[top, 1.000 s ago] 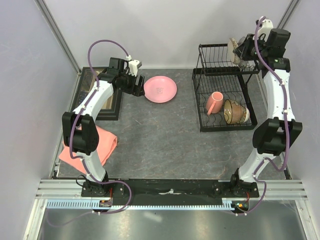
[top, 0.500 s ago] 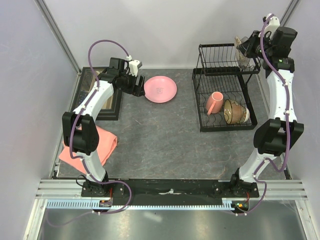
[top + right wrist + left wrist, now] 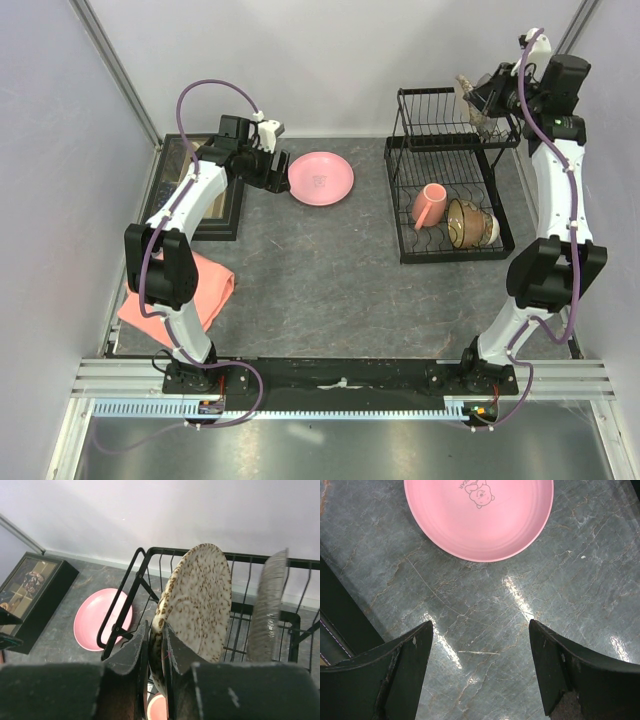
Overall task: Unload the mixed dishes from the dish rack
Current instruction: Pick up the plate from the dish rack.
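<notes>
The right gripper (image 3: pixel 156 640) is clamping the lower edge of the speckled plate (image 3: pixel 200 605), its two fingers pinching the rim between them. The plate is standing upright, rising up and away from the fingers, with the top rail of the dish rack (image 3: pixel 240 556) running behind it. Whether its lower edge is sitting in a slot cannot be told. A grey dish (image 3: pixel 267 605), seen edge-on, is standing just to the right of the held plate. The mug (image 3: pixel 430 205) and the bowl (image 3: pixel 467 222) are lying side by side in the lower tier, below this gripper and nearer the arm bases.

The left gripper (image 3: pixel 480 630) is hanging over the table (image 3: pixel 570 580) with its jaws spread wide and nothing between them. The pink plate (image 3: pixel 480 520) is lying flat just ahead of its fingertips, not touching them.
</notes>
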Available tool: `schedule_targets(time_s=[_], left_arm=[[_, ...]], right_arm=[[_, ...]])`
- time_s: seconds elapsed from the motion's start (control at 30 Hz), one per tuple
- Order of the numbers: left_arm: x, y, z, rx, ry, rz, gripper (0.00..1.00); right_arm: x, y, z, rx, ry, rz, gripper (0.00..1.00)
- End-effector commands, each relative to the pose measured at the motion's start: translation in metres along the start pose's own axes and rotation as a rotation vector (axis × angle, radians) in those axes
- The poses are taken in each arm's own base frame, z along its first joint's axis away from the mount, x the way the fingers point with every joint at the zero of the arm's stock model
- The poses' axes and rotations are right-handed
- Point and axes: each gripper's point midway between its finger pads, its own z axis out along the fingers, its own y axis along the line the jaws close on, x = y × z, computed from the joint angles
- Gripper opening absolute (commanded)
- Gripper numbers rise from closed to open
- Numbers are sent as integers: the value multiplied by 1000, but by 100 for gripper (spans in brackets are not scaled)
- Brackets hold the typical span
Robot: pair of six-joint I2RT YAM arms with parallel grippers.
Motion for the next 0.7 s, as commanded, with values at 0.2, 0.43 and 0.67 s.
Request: schedule_targets(time_s=[0.2, 0.43, 0.67], left_arm=[[-41, -7, -28, -6, -119, 90, 84], [-50, -21, -42, 38, -145, 79, 84], [-57, -26, -54, 45, -164, 62, 84]], right_arm=[[-39, 74, -20, -65, -105, -282, 0], [-35, 120, -31, -35, -89, -454, 0], [-13, 160, -34, -52, -31, -621, 0]])
